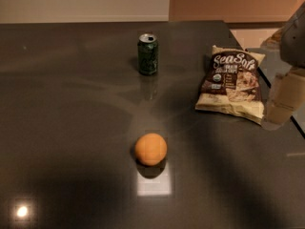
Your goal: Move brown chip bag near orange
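The brown chip bag (232, 84) stands leaning back on the dark table at the right, with its "Sea Salt" lettering facing the camera. The orange (150, 149) sits on the table near the middle front, well to the left of the bag and closer to the camera. My gripper (281, 104) is at the right edge of the view, just right of the bag's lower right corner and raised above the table edge. It holds nothing that I can see.
A green can (148, 54) stands upright at the back middle, left of the bag. The dark table (71, 104) ends close to the right of the bag, where the floor shows. A wall runs behind the far edge.
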Controlling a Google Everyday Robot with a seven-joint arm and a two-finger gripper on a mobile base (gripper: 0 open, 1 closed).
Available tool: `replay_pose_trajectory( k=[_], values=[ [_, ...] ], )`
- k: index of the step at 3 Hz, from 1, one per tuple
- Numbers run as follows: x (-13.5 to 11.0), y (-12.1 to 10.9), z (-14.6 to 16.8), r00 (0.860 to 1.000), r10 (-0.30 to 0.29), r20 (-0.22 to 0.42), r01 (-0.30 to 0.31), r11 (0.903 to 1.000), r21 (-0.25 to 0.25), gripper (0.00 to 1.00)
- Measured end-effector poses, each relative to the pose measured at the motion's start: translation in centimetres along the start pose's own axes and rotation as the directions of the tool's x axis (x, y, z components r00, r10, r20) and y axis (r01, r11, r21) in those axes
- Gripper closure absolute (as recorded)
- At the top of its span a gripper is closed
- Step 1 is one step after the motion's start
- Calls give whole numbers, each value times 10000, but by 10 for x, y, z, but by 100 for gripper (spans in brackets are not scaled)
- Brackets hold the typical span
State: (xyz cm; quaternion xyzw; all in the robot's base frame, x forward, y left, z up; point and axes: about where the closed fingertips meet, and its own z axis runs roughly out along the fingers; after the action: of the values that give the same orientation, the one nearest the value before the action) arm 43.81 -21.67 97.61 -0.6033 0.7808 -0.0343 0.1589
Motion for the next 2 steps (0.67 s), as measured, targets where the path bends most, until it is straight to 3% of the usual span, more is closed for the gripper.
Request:
replay_pose_trajectory(
  k=[1, 2],
  values=[
    [0, 0, 0, 10000, 0, 1, 0, 10000, 2, 0],
    [-4, -13, 7, 9990, 428, 132, -424, 9988, -252, 0]
  ],
)
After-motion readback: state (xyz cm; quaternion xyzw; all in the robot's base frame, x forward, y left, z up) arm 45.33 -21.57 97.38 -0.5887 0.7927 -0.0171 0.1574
